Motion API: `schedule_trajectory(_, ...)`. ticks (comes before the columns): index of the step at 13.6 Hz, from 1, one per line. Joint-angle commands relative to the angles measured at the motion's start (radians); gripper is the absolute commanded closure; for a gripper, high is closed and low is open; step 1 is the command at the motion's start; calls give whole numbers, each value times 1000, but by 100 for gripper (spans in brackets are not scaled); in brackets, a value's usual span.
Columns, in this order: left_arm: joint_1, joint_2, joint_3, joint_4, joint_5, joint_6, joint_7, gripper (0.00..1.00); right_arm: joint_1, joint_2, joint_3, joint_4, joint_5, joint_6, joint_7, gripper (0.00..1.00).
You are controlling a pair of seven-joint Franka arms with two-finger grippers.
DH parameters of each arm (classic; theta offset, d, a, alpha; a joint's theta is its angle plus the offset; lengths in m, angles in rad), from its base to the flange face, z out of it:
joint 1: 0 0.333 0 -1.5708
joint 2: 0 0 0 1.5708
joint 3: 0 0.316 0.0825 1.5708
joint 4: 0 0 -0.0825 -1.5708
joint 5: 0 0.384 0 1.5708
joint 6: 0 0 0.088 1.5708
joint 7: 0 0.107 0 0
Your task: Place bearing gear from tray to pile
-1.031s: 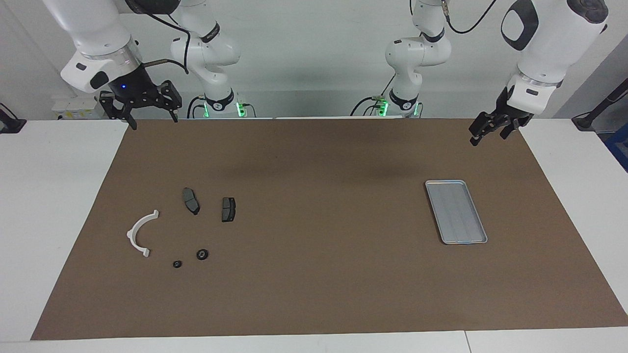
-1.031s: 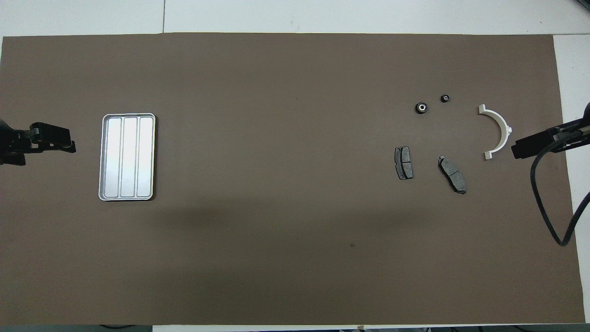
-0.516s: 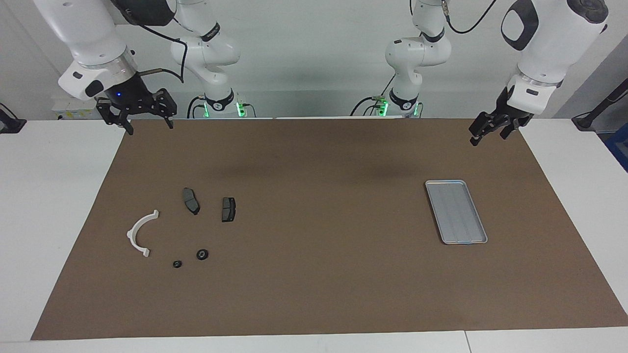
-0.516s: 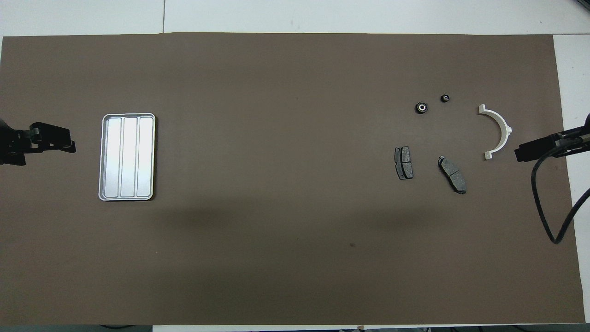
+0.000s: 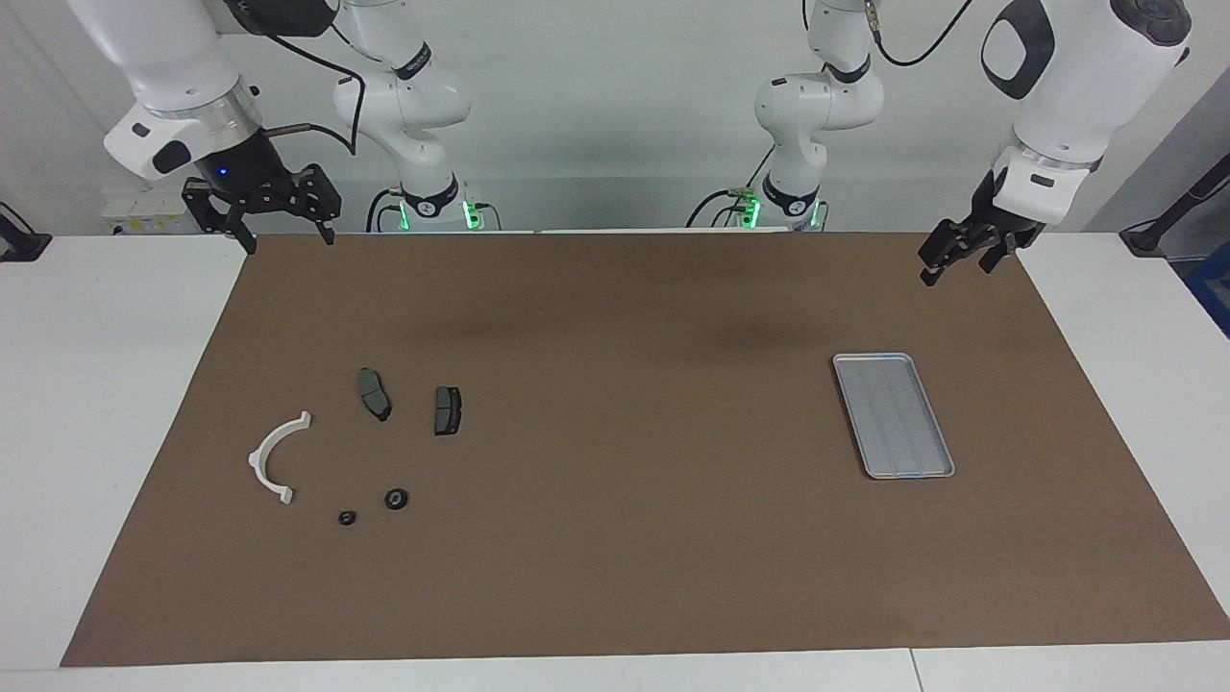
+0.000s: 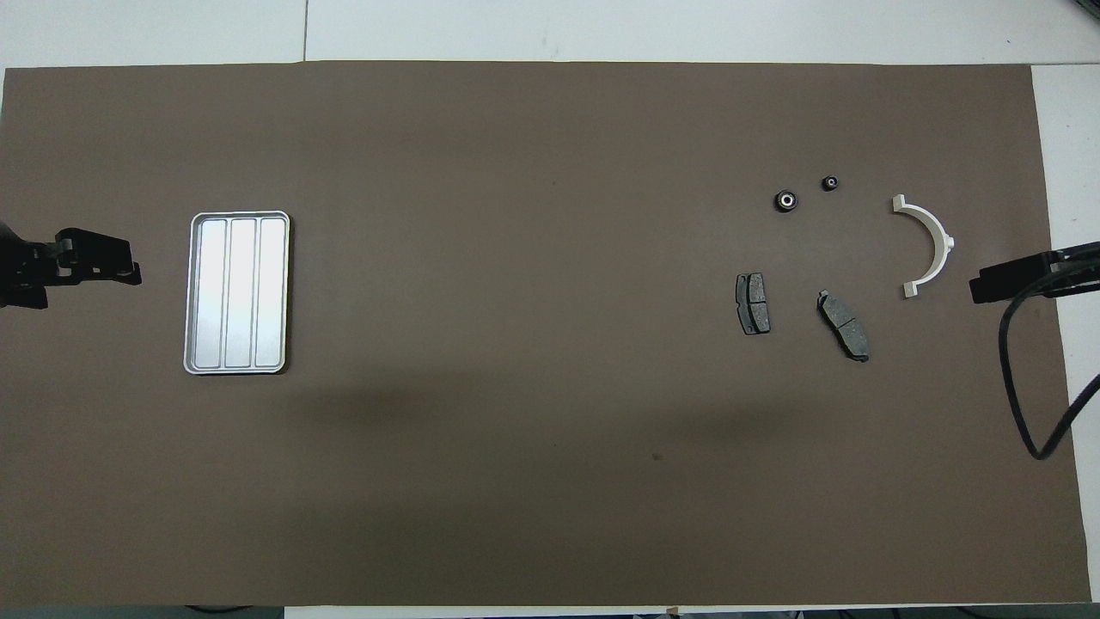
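The silver tray (image 5: 894,415) lies empty on the brown mat toward the left arm's end; it also shows in the overhead view (image 6: 236,292). Toward the right arm's end lies the pile: a white half-ring bracket (image 5: 274,457), two dark brake pads (image 5: 375,393) (image 5: 448,409), and two small black bearing gears (image 5: 395,499) (image 5: 347,518) farther from the robots than the pads. The gears also show in the overhead view (image 6: 785,201) (image 6: 830,182). My right gripper (image 5: 288,238) is open and empty, raised over the mat's edge at the right arm's end. My left gripper (image 5: 951,269) hangs over the mat's edge by the tray and waits.
The brown mat (image 5: 625,538) covers most of the white table (image 5: 106,384). A black cable (image 6: 1023,387) hangs from the right arm over the mat's edge.
My right gripper has shifted slightly away from the pile toward the right arm's end of the table. The left arm and the parts have not moved.
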Motion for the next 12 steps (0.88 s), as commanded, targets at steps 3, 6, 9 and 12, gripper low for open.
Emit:
schedule_trajectory(3,4,-18,-1,-7,-11,-16,5,0,6,2,-2,0,2,21,36,0)
schedule_trajectory(6,4,-18,-1,-7,-11,-16,5,0,3,2,-2,4,2,18,36,0)
schedule_trajectory(9,4,-18,-1,-7,-11,-16,5,0,6,2,-2,4,2,20,36,0)
schedule_trajectory(12,4,-18,-1,-7,-11,-16,5,0,8,2,-2,4,2,18,36,0)
